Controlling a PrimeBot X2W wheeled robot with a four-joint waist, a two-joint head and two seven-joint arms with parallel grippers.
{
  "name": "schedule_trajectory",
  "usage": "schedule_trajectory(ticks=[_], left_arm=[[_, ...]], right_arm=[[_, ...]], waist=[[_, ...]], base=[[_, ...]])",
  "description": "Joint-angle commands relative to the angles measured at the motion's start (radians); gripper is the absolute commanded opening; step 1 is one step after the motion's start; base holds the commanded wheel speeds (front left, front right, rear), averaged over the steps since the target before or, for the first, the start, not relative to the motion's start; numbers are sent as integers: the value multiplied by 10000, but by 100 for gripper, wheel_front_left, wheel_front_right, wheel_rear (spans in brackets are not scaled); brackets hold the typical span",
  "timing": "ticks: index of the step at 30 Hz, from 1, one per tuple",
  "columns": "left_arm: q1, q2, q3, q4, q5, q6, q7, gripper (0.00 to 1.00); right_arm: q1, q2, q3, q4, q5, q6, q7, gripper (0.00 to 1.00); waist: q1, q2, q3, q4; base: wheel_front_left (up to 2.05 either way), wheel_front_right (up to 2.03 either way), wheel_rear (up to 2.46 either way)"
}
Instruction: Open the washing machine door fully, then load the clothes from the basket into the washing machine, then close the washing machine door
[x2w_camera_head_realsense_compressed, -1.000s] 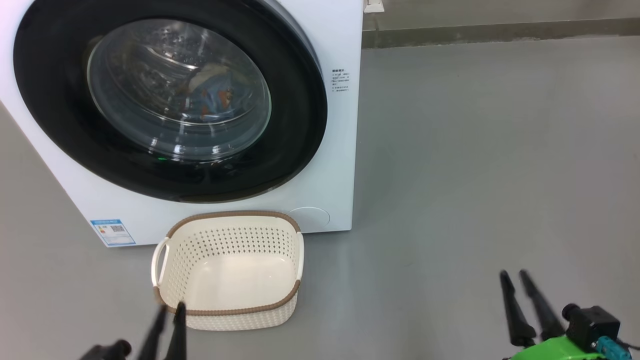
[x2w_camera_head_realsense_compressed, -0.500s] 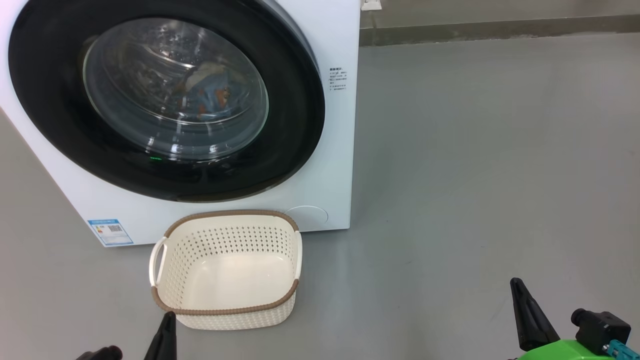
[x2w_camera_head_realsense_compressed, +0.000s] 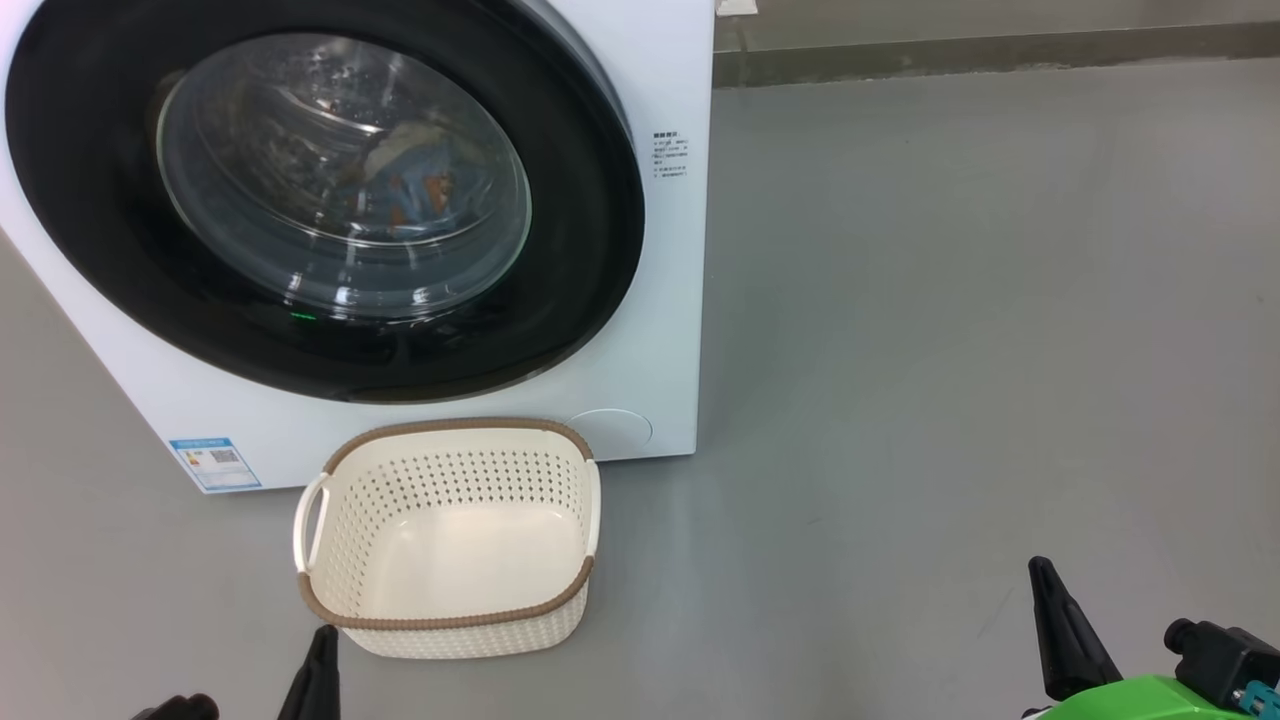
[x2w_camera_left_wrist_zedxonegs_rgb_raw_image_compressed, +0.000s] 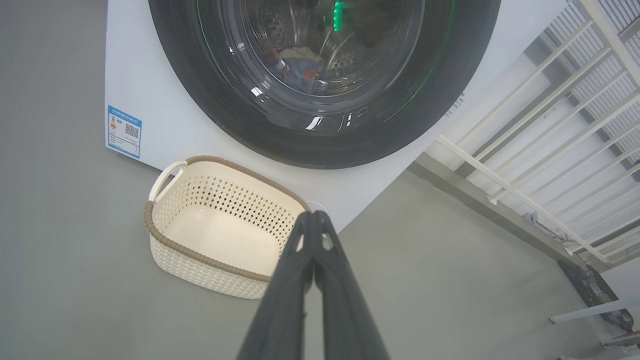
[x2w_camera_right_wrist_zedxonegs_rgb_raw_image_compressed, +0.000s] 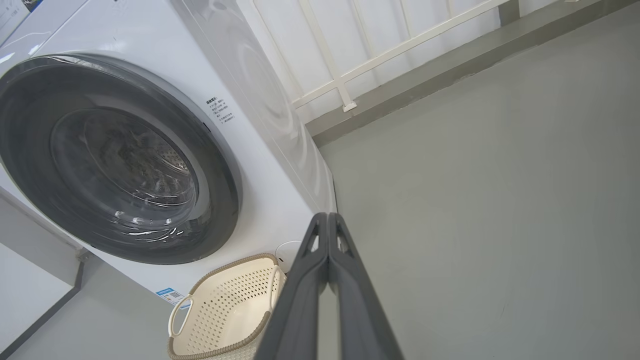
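Closed up since a second ago: left gripper (x2w_camera_left_wrist_zedxonegs_rgb_raw_image_compressed: 313, 217) and right gripper (x2w_camera_right_wrist_zedxonegs_rgb_raw_image_compressed: 327, 217), then slightly parted, now with fingers pressed tip to tip and nothing between them. Both low and well apart from the machine, hanging over bare grey floor (x2w_camera_head_realsense_compressed: 900, 350).

Just beyond the left tips, the basket (x2w_camera_head_realsense_compressed: 460, 624), empty, standing on the floor close against the foot of the washing machine (x2w_camera_head_realsense_compressed: 665, 330). Light and stiff by the look of it, likely to skid if nudged; best taken by a white side handle or the brown rim.

Farther up, the washing machine door (x2w_camera_head_realsense_compressed: 585, 220), seemingly shut flush against the white front. Probably heavy on its hinge, rigid, glossy and slippery on the face, so no purchase on the glass bowl. Better hooked at the outer edge, though no handle recess clearly made out.

Farthest in, behind the glass, the clothes (x2w_camera_head_realsense_compressed: 405, 180), lying in the drum. Soft, light, limp; easily pinched by any fold. Task judged as good as done.
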Motion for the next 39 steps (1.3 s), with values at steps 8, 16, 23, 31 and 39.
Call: schedule_trajectory(ticks=[8, 16, 23, 31, 39], left_arm=[[-544, 55, 315, -214, -845, -10, 246, 0], [-628, 33, 462, -213, -1584, -12, 478, 0], [-713, 9, 611, -212, -2325, -14, 712, 0], [-797, -14, 761, -211, -3065, -16, 947, 0], [-881, -39, 912, -210, -3801, -18, 1182, 0]], right_arm=[[-453, -80, 16, -225, 1048, -18, 241, 0], [-524, -84, 8, -211, 1954, -22, 477, 0], [-596, -89, 0, -196, 2863, -26, 714, 0], [-668, -93, -9, -182, 3773, -30, 951, 0], [-739, -98, -17, -168, 4679, -34, 1186, 0]], waist=[[-1, -1, 30, -37], [-1, -1, 61, -74], [-1, -1, 91, -110], [-1, -1, 122, -147], [-1, -1, 152, -184]], base=[[0, 0, 0], [0, 0, 0], [0, 0, 0], [0, 0, 0], [0, 0, 0]])
